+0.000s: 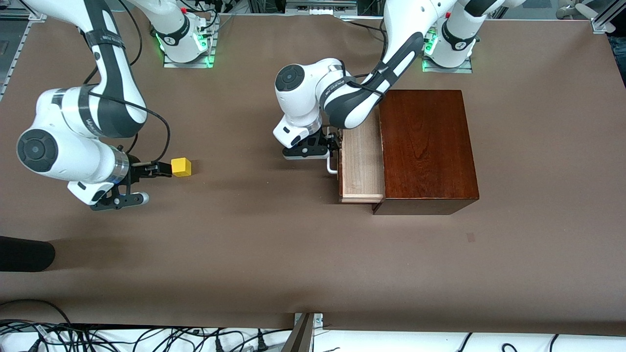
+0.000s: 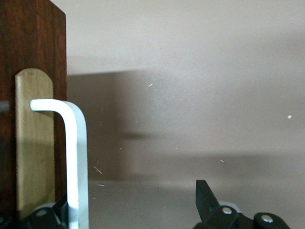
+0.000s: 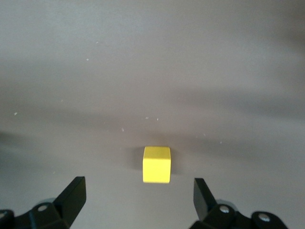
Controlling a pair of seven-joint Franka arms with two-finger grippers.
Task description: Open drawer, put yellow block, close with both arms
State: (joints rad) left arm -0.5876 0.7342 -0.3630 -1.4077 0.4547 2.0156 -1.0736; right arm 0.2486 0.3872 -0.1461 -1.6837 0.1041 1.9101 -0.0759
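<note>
The big table has a plain brown top. A dark round thing pokes in at its edge, at the right arm's end. Black cables lie in a tangle on the white strip nearest the front camera.

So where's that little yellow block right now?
The yellow block sits on the brown table toward the right arm's end, away from the wooden box. The open right gripper is still well above it, not yet holding it.
</note>
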